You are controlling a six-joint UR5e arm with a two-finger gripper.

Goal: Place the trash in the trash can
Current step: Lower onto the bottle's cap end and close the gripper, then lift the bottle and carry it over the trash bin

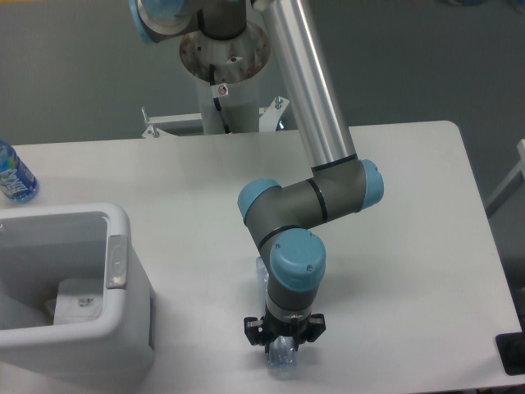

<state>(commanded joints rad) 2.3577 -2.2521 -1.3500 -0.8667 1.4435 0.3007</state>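
The crinkled clear bottle [281, 355] lies near the table's [410, 246] front edge, under the arm's wrist, its long axis running roughly front to back; one clear end shows behind the wrist and one below the gripper [283, 343], while cap and label are hidden. The gripper's black fingers straddle it and clamp it. The trash can [123, 279] stands well to the left, cut off by the frame, with a pale wrapper [78, 302] inside.

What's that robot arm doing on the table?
It is tidying up. The gripper is low over a clear plastic bottle lying near the table's front edge; it has hold of it. The white trash can at the left has something whitish inside. A blue-labelled bottle stands behind it.
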